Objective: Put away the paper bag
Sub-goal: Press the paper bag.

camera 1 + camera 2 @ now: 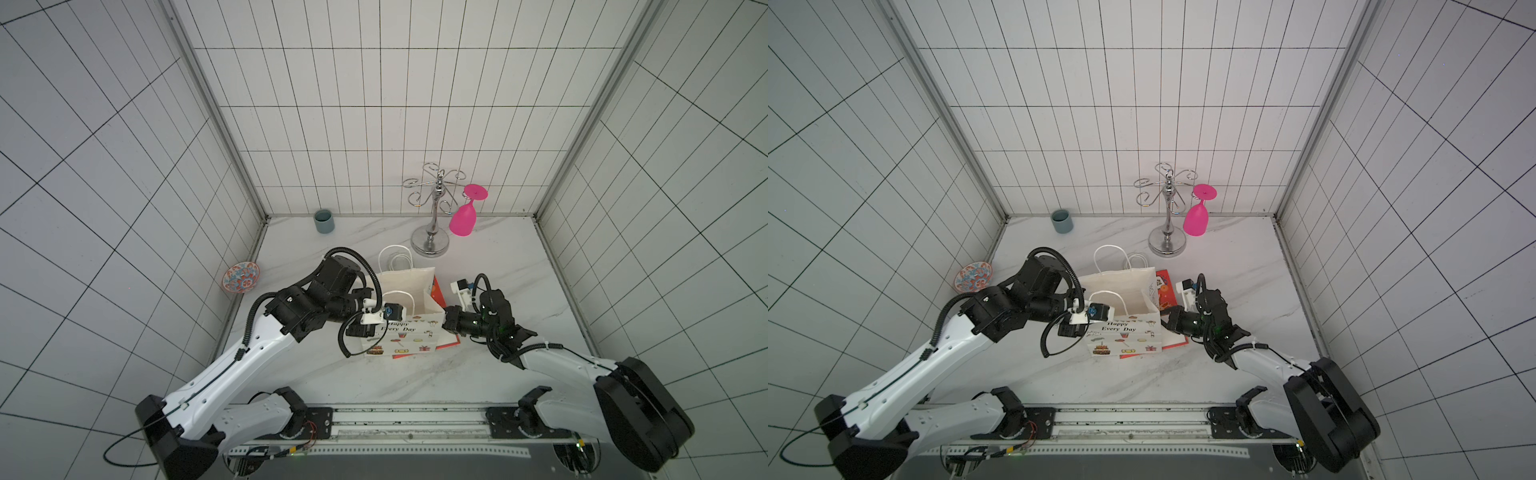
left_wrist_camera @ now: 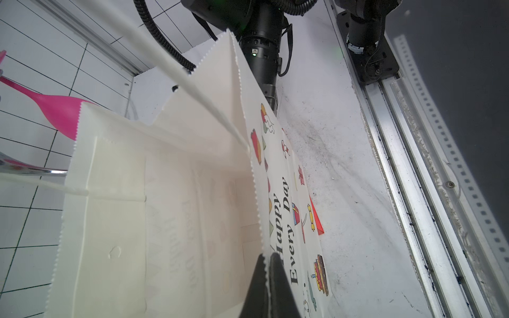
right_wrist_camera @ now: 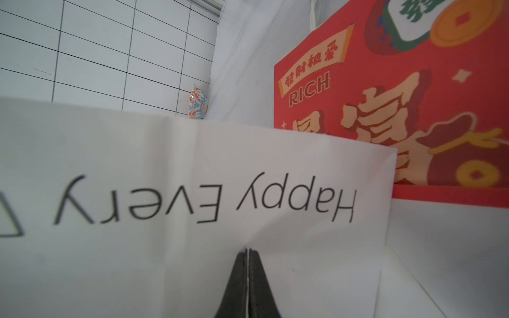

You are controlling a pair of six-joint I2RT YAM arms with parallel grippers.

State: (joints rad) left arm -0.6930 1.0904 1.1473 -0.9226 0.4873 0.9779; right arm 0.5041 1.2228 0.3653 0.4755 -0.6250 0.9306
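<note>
The white paper bag, printed "Happy Every Day", stands open at the middle of the table, its rope handles up. In the left wrist view my left gripper is shut on the serrated front rim of the paper bag. In the top views the left gripper sits at the bag's left front corner. My right gripper is shut on a thin sheet of the bag's side panel. The right gripper meets the bag at its right side.
A red printed flat bag lies under and behind the white one. At the back stand a chrome glass rack with a pink glass and a grey-blue cup. A patterned bowl leans at the left wall.
</note>
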